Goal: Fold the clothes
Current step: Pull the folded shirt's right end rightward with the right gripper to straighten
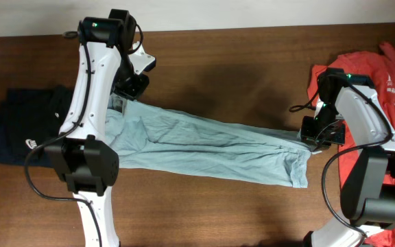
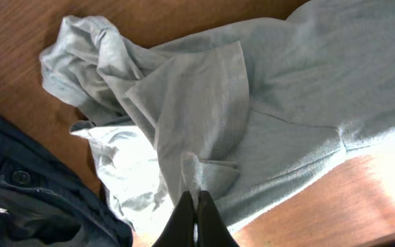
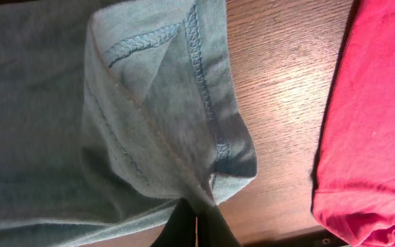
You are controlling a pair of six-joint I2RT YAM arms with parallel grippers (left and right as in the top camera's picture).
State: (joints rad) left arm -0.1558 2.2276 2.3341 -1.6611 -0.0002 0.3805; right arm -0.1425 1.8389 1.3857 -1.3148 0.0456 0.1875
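Looking at the pale grey-blue T-shirt (image 1: 204, 140), I'd say folding's barely begun: it's a long rumpled band strung between both grippers, no neat fold anywhere. The left gripper (image 2: 196, 206) is pinched shut on a bunched bit, the right gripper (image 3: 196, 218) clamped on a hem corner. The navy shirt (image 1: 16, 130) sits just beside the left jaws and the orange-red shirt (image 3: 372, 123) beside the right, crumpled.

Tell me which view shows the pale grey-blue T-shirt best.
Overhead: the whole grey-blue T-shirt lies stretched out, end to end. The left wrist view shows only its bunched end; the right wrist view only a hemmed corner.
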